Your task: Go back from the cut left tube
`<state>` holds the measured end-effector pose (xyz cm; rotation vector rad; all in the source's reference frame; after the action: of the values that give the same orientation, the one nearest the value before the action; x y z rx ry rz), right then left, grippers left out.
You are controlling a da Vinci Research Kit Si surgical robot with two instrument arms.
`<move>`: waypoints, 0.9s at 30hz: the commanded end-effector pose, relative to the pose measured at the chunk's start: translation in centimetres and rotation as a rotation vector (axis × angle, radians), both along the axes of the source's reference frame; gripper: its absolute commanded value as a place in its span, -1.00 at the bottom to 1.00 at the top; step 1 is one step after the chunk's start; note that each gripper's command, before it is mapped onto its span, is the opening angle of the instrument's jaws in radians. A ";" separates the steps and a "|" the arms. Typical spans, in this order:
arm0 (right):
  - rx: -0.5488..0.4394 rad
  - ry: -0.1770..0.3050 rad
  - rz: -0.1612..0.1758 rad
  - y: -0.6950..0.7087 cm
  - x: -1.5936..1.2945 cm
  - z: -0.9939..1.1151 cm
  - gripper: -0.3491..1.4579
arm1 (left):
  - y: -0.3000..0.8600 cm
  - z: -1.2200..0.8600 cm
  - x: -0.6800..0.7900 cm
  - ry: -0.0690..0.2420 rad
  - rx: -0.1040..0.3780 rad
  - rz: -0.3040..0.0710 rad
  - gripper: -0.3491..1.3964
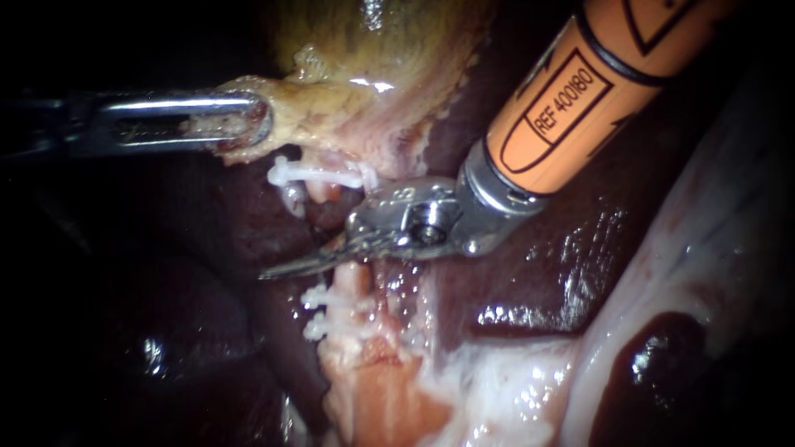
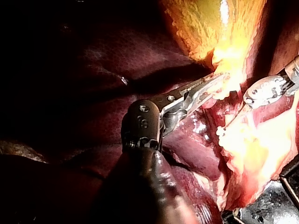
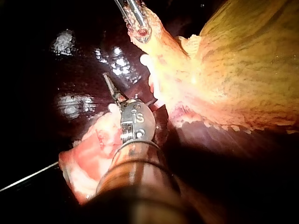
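Note:
My left instrument (image 1: 240, 124) comes in from the left, its jaws shut on a yellowish flap of the gallbladder (image 1: 348, 99) and holding it up. My right instrument (image 1: 281, 268), on an orange shaft from the upper right, has thin blades that lie together and point left. They sit in the gap of the cut tube. The upper stump carries a white clip (image 1: 319, 174); the lower stump (image 1: 352, 281) carries white clips (image 1: 327, 310). In the left wrist view my left instrument (image 2: 212, 87) grips the same flap. In the right wrist view the blades (image 3: 111, 88) lie beside pale tissue.
Dark, wet liver (image 1: 563, 257) surrounds the site. Pale fatty tissue (image 1: 497, 381) spreads below and to the right. The gallbladder (image 3: 243, 70) fills the area ahead of and beside my right instrument in its wrist view, with my left instrument (image 3: 140, 23) beyond.

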<state>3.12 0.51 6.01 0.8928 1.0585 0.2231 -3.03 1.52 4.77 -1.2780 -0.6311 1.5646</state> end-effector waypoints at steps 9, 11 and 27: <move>0.023 -0.048 0.072 -0.07 -0.01 -0.21 0.97 | 0.00 0.00 0.02 -0.001 0.000 0.002 -1.00; 0.029 -0.050 0.071 -0.09 -0.01 -0.26 0.97 | 0.00 0.00 0.02 -0.001 0.000 0.002 -1.00; -0.257 -0.218 0.154 0.17 -1.22 -0.73 0.97 | 0.01 0.02 0.03 -0.002 0.000 0.003 -1.00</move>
<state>1.82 0.67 5.27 0.5311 0.9246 0.2954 -3.00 1.53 4.78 -1.2794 -0.6342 1.5658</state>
